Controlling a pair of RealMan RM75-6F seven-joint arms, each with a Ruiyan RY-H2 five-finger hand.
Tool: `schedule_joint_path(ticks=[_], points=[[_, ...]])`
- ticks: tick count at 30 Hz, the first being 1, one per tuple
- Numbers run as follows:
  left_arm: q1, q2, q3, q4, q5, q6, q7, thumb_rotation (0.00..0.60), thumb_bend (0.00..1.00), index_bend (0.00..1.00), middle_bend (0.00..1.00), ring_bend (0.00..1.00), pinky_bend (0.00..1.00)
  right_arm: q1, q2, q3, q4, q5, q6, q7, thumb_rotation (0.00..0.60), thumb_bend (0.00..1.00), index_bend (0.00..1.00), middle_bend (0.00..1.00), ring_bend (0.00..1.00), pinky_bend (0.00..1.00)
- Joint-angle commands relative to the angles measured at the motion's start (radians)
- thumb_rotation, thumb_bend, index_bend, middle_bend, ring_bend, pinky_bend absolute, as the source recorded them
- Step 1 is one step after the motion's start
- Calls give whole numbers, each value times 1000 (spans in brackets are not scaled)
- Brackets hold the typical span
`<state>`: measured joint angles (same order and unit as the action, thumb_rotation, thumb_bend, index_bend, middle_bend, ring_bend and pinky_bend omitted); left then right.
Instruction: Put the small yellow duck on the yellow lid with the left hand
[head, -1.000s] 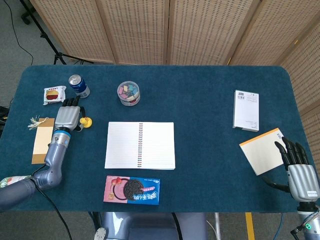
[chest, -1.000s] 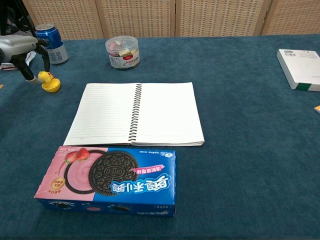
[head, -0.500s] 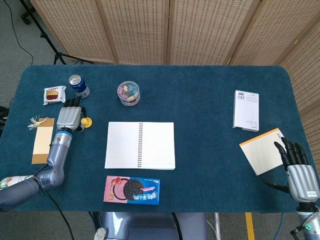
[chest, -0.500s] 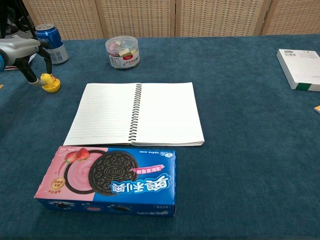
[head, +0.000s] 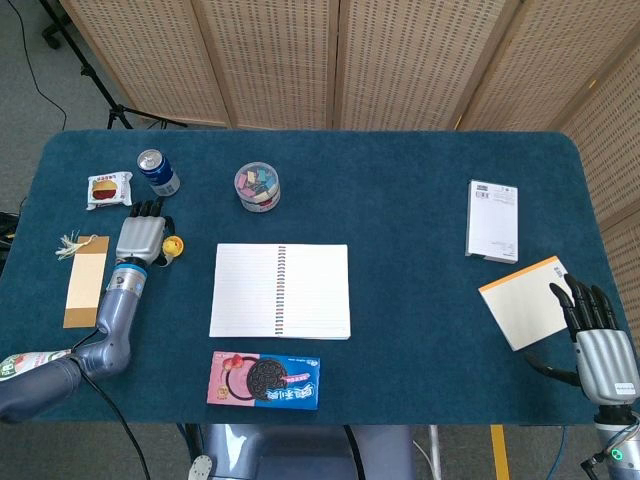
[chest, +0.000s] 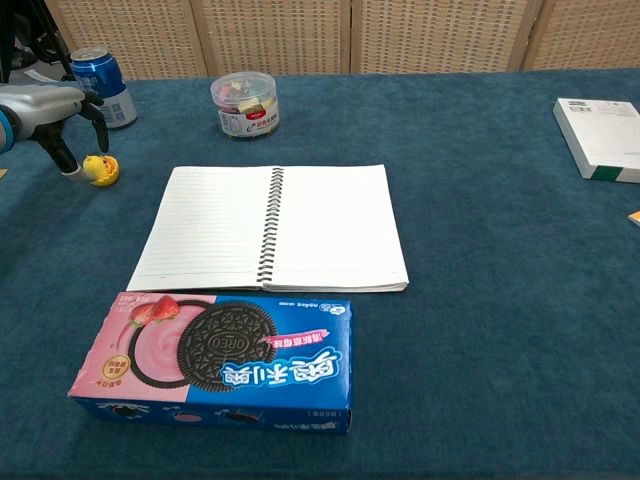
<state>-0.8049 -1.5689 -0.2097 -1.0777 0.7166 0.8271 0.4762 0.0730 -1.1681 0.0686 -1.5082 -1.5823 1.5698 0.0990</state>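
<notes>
The small yellow duck sits on the blue cloth, left of the open notebook. My left hand hovers over its left side with the fingers curved down and close together. One fingertip touches the duck's side, and the other fingers stay clear of it. The round tub of coloured clips with its lid stands further back and to the right. My right hand hovers open at the table's near right corner.
A blue can stands just behind my left hand. A snack packet and a brown tag lie to the left. The open notebook, a cookie box, a white box and a yellow pad are also on the table.
My left hand has moved slightly lower beside the duck. The duck has shifted a little and now leans against the fingertip. The right hand has not moved.
</notes>
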Motion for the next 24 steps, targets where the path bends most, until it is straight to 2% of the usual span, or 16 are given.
schedule_joint_path(ticks=[1,10,16,20,24], points=[[1,2,-1,-3,0,3,1,600,212,388,0,0,0,-1,-1,0,0,-1,3,1,600,0,40,0,0,0],[11,51,-22,-66,19,39,-17,600,212,341,0,0,0,-1,-4,1,3,-4,8,0,600,0,40,0,0,0],[44,155,-42,-232,74,108,-58,600,211,301,0,0,0,-2,-4,0,3,-5,9,0,600,0,40,0,0,0],[123,263,-21,-424,180,203,-125,600,209,245,0,0,0,-3,-3,1,3,-4,11,2,600,0,40,0,0,0],[253,330,52,-550,380,384,-218,600,209,219,0,0,0,-2,-2,2,3,-3,12,4,600,0,40,0,0,0]])
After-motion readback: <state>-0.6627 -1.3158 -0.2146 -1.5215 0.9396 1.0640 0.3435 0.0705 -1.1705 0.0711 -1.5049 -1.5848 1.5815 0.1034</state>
